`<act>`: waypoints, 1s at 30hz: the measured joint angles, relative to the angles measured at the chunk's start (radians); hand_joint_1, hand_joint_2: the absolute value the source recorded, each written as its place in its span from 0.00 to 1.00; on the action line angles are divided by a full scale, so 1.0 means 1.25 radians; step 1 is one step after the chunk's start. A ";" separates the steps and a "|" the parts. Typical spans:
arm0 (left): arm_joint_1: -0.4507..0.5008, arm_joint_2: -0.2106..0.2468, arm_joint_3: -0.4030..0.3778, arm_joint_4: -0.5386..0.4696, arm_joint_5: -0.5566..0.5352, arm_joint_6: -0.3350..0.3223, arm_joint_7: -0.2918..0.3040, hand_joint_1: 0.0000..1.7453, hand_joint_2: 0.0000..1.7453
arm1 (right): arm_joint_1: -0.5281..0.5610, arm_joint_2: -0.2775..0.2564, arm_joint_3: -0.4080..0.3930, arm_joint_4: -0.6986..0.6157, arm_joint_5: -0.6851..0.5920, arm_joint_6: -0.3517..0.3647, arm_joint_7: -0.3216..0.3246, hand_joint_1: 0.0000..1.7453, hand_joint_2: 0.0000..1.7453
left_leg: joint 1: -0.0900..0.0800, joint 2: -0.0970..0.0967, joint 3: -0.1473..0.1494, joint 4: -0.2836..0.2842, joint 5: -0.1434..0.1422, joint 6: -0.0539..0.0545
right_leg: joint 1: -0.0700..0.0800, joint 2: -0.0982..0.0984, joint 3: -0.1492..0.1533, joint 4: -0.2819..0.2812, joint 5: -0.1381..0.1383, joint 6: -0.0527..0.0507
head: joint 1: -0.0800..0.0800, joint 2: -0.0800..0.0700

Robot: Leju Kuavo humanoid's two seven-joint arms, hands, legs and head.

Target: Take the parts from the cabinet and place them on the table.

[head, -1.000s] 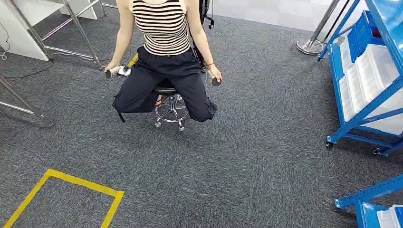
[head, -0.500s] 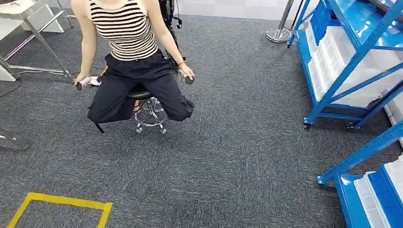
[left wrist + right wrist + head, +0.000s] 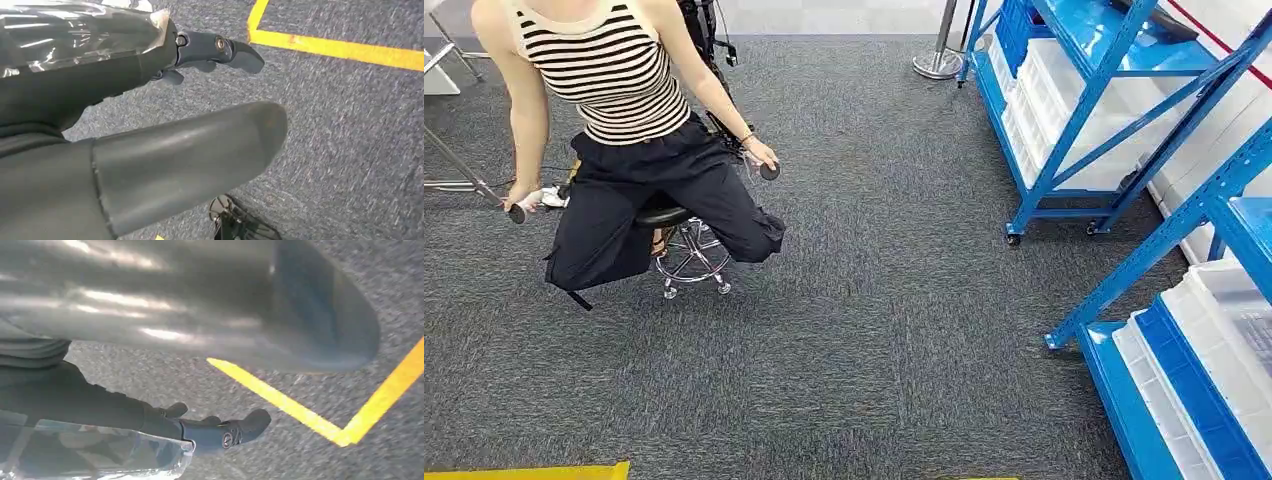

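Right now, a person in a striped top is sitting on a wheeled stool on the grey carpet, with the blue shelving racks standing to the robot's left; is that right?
Not quite. The blue shelving racks stand to the robot's right, not its left, as the head view shows. The rest holds: the person in the striped top sits on the wheeled stool on the grey carpet.

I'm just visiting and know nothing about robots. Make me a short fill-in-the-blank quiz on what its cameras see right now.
1. The person sits on a ____ with wheels.
2. The shelving racks have frames painted ____.
3. The tape on the carpet is ____.
4. The left hand holds ____.

Missing words: stool; blue; yellow; nothing
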 joint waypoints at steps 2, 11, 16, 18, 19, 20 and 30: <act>0.001 0.000 0.000 0.000 0.000 0.001 0.000 0.00 0.00 | -0.002 0.002 0.000 0.001 0.002 0.000 0.001 0.00 0.00 | -0.002 0.016 -0.001 -0.002 0.003 0.008 | 0.001 -0.058 -0.040 0.078 -0.047 -0.007 | 0.009 0.000; 0.005 0.002 0.013 0.000 0.000 0.007 0.004 0.00 0.00 | -0.006 0.000 0.000 0.001 0.011 0.000 0.002 0.00 0.00 | -0.016 0.097 0.001 0.003 -0.005 -0.004 | 0.002 -0.154 0.024 -0.008 -0.021 0.009 | 0.015 0.000; 0.001 0.001 0.013 0.000 -0.005 0.005 0.000 0.00 0.00 | -0.003 0.001 0.000 0.001 0.008 -0.002 0.004 0.00 0.00 | -0.005 0.081 0.004 0.018 -0.024 -0.030 | 0.000 -0.104 0.026 -0.014 -0.009 -0.020 | 0.010 0.000; 0.005 -0.002 0.013 0.000 -0.007 0.004 -0.004 0.00 0.00 | -0.005 -0.001 0.000 0.001 0.005 -0.006 0.005 0.00 0.00 | -0.001 0.029 -0.046 0.130 -0.097 -0.035 | 0.000 -0.087 0.022 -0.013 -0.005 -0.026 | 0.004 0.000; 0.008 -0.002 0.014 0.000 -0.006 0.004 -0.004 0.00 0.00 | -0.005 -0.001 0.000 0.001 0.003 -0.007 0.005 0.00 0.00 | -0.001 0.024 -0.080 0.202 -0.126 -0.037 | 0.002 -0.076 0.020 -0.013 -0.004 -0.028 | 0.003 0.000; 0.010 -0.002 0.014 0.001 -0.006 0.004 -0.004 0.00 0.00 | -0.004 0.000 0.000 0.001 0.003 -0.007 0.005 0.00 0.00 | -0.001 0.022 -0.104 0.245 -0.137 -0.037 | 0.004 -0.066 0.019 -0.012 -0.004 -0.028 | 0.002 0.000; 0.008 -0.002 0.018 0.001 -0.005 0.004 -0.015 0.00 0.00 | 0.001 -0.001 -0.001 0.001 0.002 -0.007 0.003 0.00 0.00 | -0.004 -0.008 -0.007 0.004 0.003 -0.003 | 0.005 0.018 0.004 -0.010 0.000 -0.003 | 0.001 0.000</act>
